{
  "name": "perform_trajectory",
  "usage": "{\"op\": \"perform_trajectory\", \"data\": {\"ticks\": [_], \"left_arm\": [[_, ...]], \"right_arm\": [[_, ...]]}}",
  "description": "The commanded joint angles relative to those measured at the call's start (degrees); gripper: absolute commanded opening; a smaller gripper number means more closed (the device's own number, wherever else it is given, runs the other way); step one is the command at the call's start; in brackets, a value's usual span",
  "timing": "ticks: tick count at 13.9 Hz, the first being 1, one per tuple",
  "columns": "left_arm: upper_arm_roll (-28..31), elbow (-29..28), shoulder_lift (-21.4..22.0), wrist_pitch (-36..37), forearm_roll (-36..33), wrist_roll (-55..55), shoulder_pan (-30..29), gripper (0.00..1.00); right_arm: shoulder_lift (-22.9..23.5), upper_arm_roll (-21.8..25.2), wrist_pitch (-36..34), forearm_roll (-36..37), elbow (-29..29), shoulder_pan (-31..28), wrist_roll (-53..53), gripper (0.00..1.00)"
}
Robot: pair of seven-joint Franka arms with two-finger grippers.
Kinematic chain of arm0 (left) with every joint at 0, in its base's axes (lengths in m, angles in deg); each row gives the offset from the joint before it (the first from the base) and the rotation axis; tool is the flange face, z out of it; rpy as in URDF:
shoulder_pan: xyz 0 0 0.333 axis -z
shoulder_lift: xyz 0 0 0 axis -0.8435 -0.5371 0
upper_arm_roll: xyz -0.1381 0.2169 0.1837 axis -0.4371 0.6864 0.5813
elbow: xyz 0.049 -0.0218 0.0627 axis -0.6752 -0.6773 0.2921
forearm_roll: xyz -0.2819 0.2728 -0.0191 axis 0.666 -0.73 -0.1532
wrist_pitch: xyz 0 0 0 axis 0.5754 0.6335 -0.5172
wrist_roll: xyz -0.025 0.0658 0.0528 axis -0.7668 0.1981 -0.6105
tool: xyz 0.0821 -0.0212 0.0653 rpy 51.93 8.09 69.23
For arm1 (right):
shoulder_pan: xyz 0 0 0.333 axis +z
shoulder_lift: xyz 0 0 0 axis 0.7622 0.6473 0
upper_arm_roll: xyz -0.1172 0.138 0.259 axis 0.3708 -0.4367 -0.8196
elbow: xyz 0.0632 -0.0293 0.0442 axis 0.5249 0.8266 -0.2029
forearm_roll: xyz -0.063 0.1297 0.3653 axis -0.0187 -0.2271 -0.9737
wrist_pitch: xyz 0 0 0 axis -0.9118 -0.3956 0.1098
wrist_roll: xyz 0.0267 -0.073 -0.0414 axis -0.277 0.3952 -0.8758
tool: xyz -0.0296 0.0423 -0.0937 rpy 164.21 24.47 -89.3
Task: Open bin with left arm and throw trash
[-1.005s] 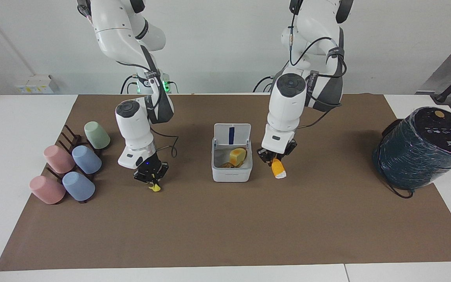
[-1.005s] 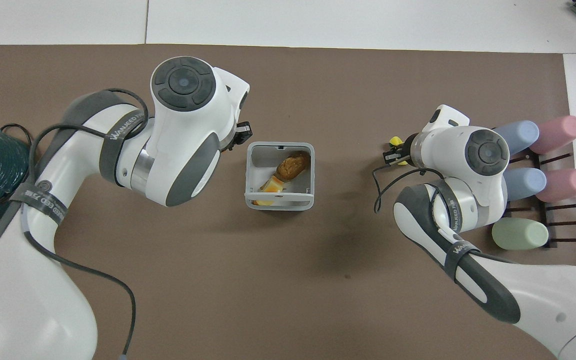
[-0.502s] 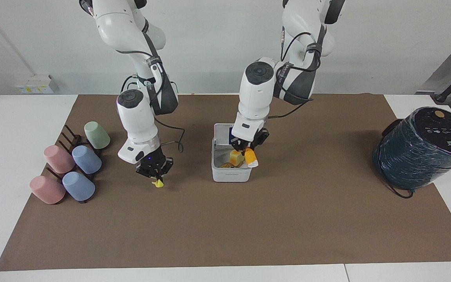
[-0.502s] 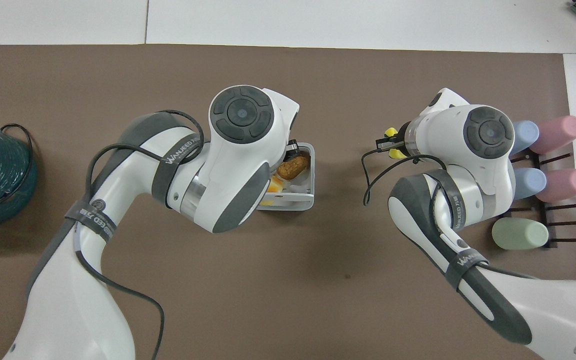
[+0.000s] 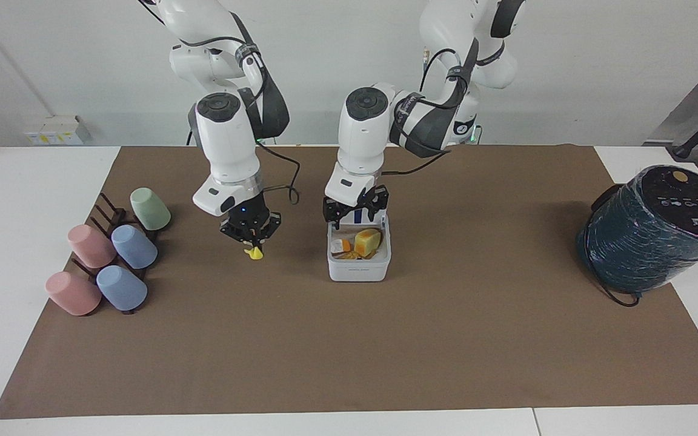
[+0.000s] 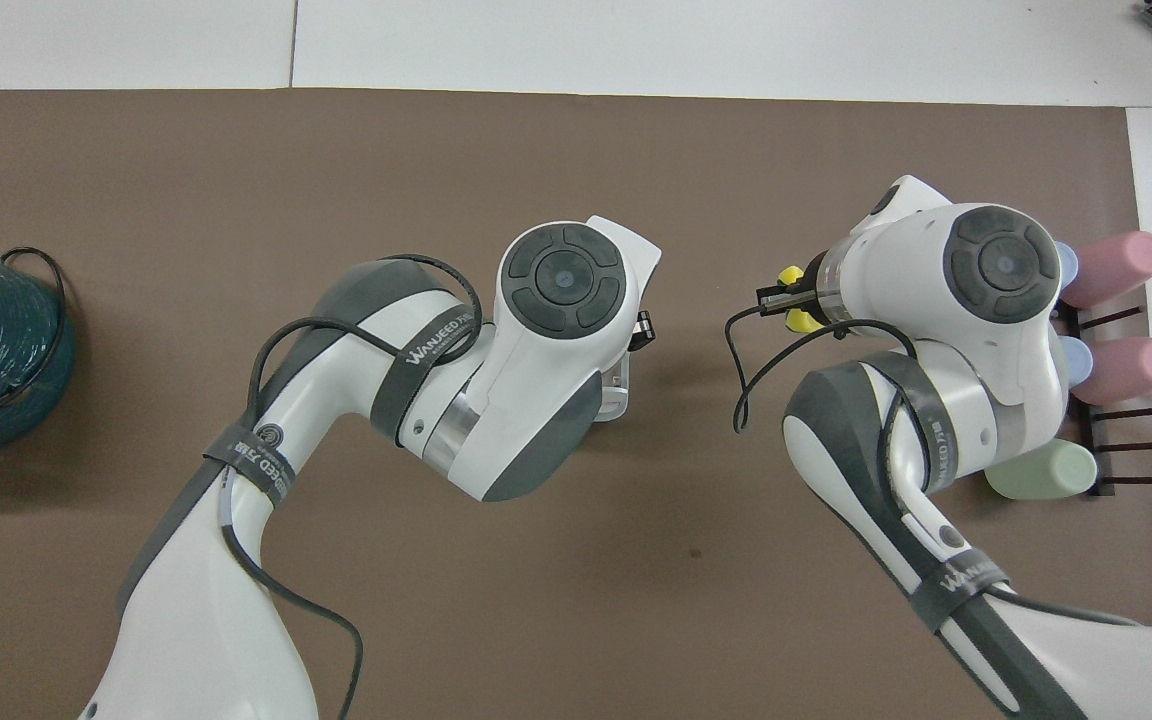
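- At mid-table, I see the bin (image 5: 358,266) standing with its lid up, so the opening is done; an orange wedge (image 5: 341,246), a golden-yellow piece (image 5: 368,241) and a brown bit already lie inside.
- My left gripper (image 5: 355,211) hangs over the bin's robot-side edge with its fingers spread and nothing in them.
- My right gripper (image 5: 251,239) is clamped on the yellow wedge (image 5: 255,253), over the mat between the bin and the cups (image 5: 134,246).
- By my reckoning, that yellow wedge is the last trash left to drop in.
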Motion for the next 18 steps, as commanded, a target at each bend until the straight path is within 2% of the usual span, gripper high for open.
{"op": "perform_trajectory", "data": {"ticks": [1,5,8,12,13,14,15,16,17,18], "left_arm": [[0.5,5.7,0.1,9.0,0.5,-5.3,-3.7,0.90],[0.5,9.0,1.3,17.7,0.4,-22.2,-13.1,0.88],[0.6,9.0,3.3,19.4,-0.7,-35.9,-20.5,0.87],[0.3,7.9,7.4,20.7,-0.7,-51.1,-27.7,0.87],[0.3,6.9,8.6,21.5,-0.7,-54.1,-29.2,0.87],[0.3,5.3,10.0,21.6,-0.7,-56.1,-30.1,0.87],[0.3,3.6,11.8,21.5,-0.7,-57.2,-30.7,0.87],[0.3,2.6,12.8,21.6,-0.7,-57.2,-30.8,0.88],[0.3,1.7,13.8,21.6,-0.7,-57.2,-30.8,0.90],[0.3,0.7,14.7,21.4,-0.7,-57.2,-30.7,1.00]], "right_arm": [[-0.2,-0.5,0.0,-3.2,-0.7,1.0,3.1,0.00],[1.7,-0.5,2.8,-4.1,-2.2,5.8,9.6,0.00],[4.3,-0.5,3.4,-3.9,-6.1,10.1,16.9,0.00],[8.0,-0.5,5.5,-3.9,-8.6,13.8,20.0,0.00],[8.4,-0.5,6.1,-3.9,-8.6,14.5,20.4,0.04],[8.7,-0.5,6.2,-3.8,-8.6,15.3,21.4,0.20],[8.8,-0.5,6.3,-3.5,-8.6,15.5,22.6,0.50],[8.8,-0.5,6.3,-3.5,-8.6,15.6,22.9,0.70],[8.8,-0.5,6.2,-3.5,-8.6,15.5,23.1,0.76],[8.8,-0.5,6.2,-3.4,-8.6,15.5,23.2,0.89]]}}
